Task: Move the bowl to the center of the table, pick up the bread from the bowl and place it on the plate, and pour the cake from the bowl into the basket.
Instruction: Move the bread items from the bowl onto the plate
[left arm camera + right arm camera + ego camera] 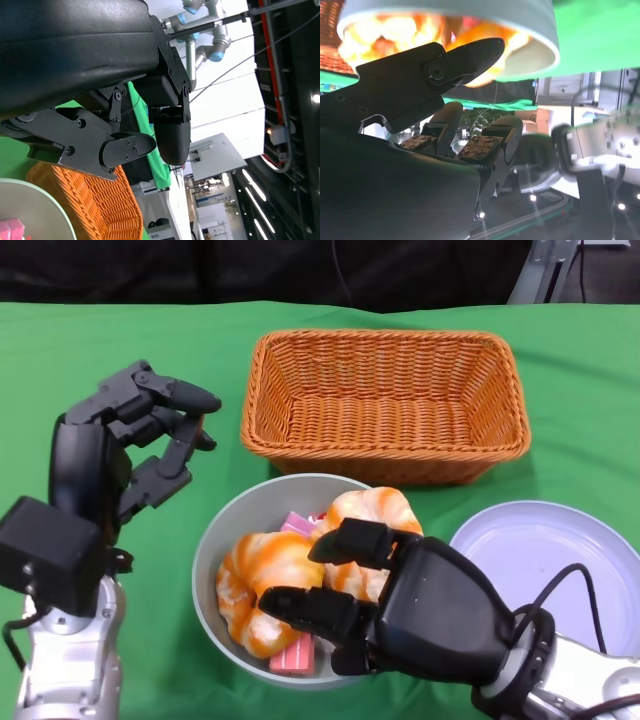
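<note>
Where bread (262,585) lies: bowl (222,536)

The counter (80,350) is covered in a green cloth and carries three things. A grey bowl (232,530) sits on it directly under the fingers of the right hand (400,605), which reaches over the bowl's rim. A woven orange basket (385,405) stands on the cloth beyond that hand, just past the bowl's far rim, and off to the side of the raised left hand (120,455), level with its fingertips. A pale plate (540,550) lies flat on the cloth beside the right hand's outer side, near the bowl and close to the basket's near corner.
</note>
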{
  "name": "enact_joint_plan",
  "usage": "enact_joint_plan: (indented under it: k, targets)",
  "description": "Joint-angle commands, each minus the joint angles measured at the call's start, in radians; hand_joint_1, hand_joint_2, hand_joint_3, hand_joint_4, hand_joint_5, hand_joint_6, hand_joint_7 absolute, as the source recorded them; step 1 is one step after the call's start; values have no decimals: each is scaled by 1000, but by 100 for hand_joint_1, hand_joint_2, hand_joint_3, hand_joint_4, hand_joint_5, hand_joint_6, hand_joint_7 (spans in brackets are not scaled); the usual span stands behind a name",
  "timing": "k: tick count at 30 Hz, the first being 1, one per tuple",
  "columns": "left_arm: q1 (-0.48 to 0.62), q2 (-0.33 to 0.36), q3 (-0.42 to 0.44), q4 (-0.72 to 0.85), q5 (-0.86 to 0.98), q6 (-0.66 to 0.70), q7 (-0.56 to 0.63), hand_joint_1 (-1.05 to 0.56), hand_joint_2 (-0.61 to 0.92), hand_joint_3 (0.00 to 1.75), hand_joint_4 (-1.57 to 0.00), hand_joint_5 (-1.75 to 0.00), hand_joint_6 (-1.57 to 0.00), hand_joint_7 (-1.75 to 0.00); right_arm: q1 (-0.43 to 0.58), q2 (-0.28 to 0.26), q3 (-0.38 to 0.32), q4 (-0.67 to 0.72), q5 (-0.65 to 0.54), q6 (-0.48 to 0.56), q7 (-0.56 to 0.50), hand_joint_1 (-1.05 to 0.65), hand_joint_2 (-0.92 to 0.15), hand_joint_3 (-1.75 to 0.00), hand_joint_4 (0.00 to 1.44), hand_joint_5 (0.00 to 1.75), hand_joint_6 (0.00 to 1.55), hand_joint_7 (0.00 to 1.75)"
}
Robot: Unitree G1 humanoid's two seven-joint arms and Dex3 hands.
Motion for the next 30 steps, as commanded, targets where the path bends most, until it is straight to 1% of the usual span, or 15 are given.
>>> enact_joint_plan:
  k: [1, 6, 8, 11, 13, 15, 17, 19, 22, 27, 30]
  targets:
    - [-13, 15, 16, -35, -27, 31, 8, -11, 78, 64, -76, -142, -84, -102, -45, 11, 19, 70, -19, -10, -62, -56, -81, 0, 53, 52, 67, 1]
    - [-6, 20, 18, -85, -43, 87, 7, -10, 76, 64, -79, -142, -85, -103, -93, 27, 51, 169, -32, -9, -119, -51, -82, -1, 50, 52, 69, 1]
    - [-1, 21, 17, -101, -43, 100, 6, -9, 76, 64, -80, -142, -85, -103, -109, 34, 57, 191, -40, 0, -137, -55, -82, 0, 47, 57, 67, 1]
    - [2, 24, 16, -109, -31, 106, 10, -9, 75, 65, -80, -142, -85, -104, -129, 49, 66, 222, -49, 13, -177, -61, -81, 0, 45, 61, 65, 0]
    - [3, 26, 16, -111, -28, 106, 11, -9, 75, 66, -81, -142, -85, -104, -144, 61, 72, 244, -49, 24, -186, -61, -82, 0, 42, 65, 61, 1]
    - [4, 26, 17, -114, -29, 109, 9, -9, 75, 67, -81, -141, -85, -104, -157, 70, 81, 266, -49, 36, -203, -62, -83, 0, 40, 69, 60, 1]
    - [5, 25, 19, -120, -35, 113, 8, -10, 74, 67, -81, -140, -85, -103, -166, 81, 89, 289, -46, 43, -219, -59, -84, -1, 40, 71, 60, 1]
    - [7, 24, 19, -128, -35, 116, 9, -10, 75, 67, -81, -139, -85, -102, -175, 86, 97, 306, -43, 47, -217, -57, -84, 0, 36, 78, 61, 1]
    - [10, 24, 18, -136, -27, 120, 14, -11, 75, 65, -80, -138, -85, -102, -186, 96, 108, 327, -45, 62, -217, -59, -84, 0, 30, 87, 61, 1]
    - [14, 23, 16, -146, -28, 130, 10, -10, 76, 63, -79, -139, -85, -102, -203, 115, 127, 362, -42, 77, -234, -61, -84, 0, 28, 92, 62, 1]
    - [13, 23, 15, -146, -29, 133, 10, -10, 77, 62, -79, -139, -85, -102, -215, 122, 138, 390, -46, 83, -244, -64, -82, 0, 27, 92, 63, 1]
